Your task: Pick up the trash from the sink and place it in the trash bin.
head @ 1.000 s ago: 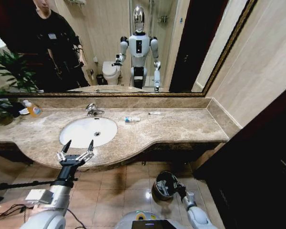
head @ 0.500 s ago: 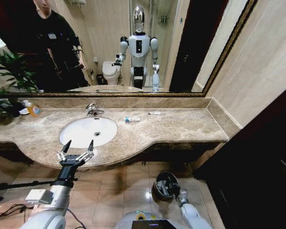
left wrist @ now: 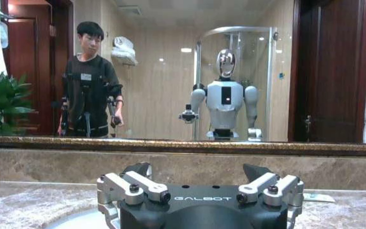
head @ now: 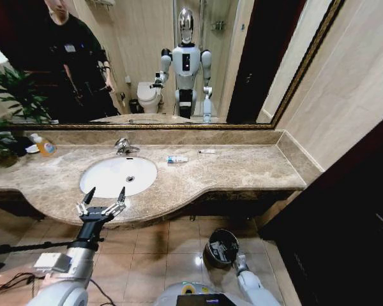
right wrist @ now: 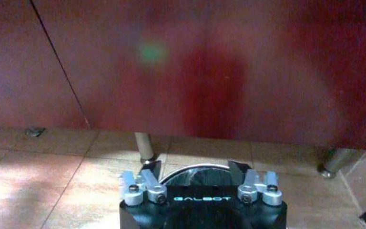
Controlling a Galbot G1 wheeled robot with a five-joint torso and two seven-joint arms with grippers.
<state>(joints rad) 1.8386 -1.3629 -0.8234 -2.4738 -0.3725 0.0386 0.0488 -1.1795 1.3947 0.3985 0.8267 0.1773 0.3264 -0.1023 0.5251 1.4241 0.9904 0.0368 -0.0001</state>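
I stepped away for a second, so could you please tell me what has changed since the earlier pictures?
The right claw has moved down at the trash bin and is opening. The left claw stays open at the counter edge before the sink; the tube has not moved.

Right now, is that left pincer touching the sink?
Apart. In the head view the open left pincer hovers over the countertop's front edge, with its fingertips hiding part of the sink's near edge.
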